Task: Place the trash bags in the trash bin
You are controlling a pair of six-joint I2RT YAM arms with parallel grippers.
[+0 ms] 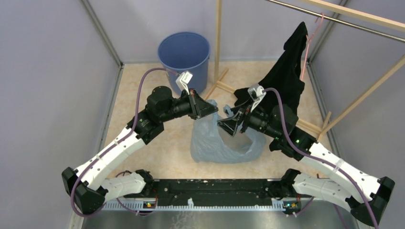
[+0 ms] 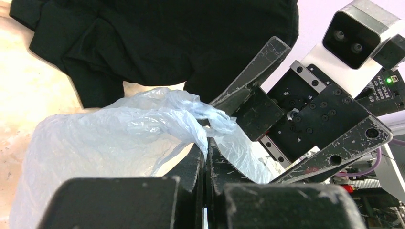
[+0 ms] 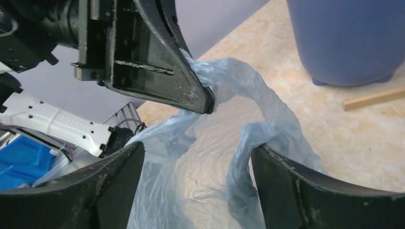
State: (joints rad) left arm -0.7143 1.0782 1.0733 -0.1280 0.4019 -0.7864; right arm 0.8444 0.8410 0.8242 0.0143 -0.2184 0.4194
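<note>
Top external: left jaws pinch trash bag [image 1: 215,143] outside trash bin [image 1: 199,71]; right jaws gape.

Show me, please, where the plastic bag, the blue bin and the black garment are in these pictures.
plastic bag [image 1: 224,145]: top external view, on its crumpled lower body.
blue bin [image 3: 344,38]: right wrist view, on its outer wall.
black garment [image 1: 286,76]: top external view, on the middle of the hanging cloth.

The trash bin [image 1: 184,52] is wide open on top, but the left arm [image 1: 165,102] sits right in front of it. A wooden post [image 1: 218,43] stands just right of the bin, with its foot [image 1: 224,86] lying on the table [image 1: 133,86] toward the bag [image 1: 224,143]. The black garment [image 1: 286,76] crowds the right side.
</note>
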